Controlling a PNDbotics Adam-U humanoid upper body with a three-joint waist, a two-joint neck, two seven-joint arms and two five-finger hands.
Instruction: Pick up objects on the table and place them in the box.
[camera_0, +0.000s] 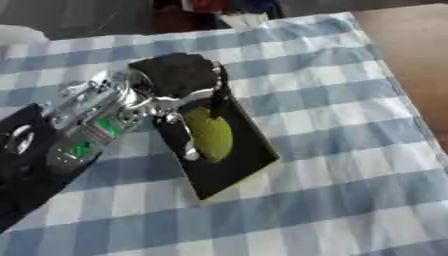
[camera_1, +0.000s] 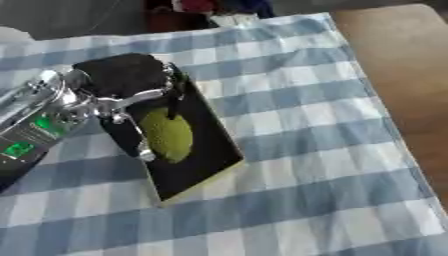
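A blue-and-white checked cloth (camera_0: 332, 125) covers the surface, and bare brown wood (camera_0: 411, 55) shows along the right edge beyond it. At the far edge there are dark shapes and a scrap of red and blue, too unclear to name. Nothing else lies on the cloth near the work; the wide stretch to the right of and in front of the box is only checks.

The box (camera_0: 229, 167) is a shallow black tray with a pale yellowish rim, lying slantwise on the cloth left of centre, its near corner pointing toward the camera. Inside it lies a yellow-green rounded object (camera_0: 213, 134), oval and matte, about in the middle of the tray.

The left arm, silver with green lights (camera_0: 96, 132), comes in from the left edge and ends at the left hand (camera_0: 179, 82), a black-backed hand hanging over the far end of the box. Its fingers (camera_0: 186, 142) point down into the tray, one thin silver-tipped finger running along the left side of the green object and another dark one at its top. They sit right at the object, but whether they pinch it or merely stand beside it cannot be told. The hand's bulk hides the far end of the box.

The right hand does not show in either view.
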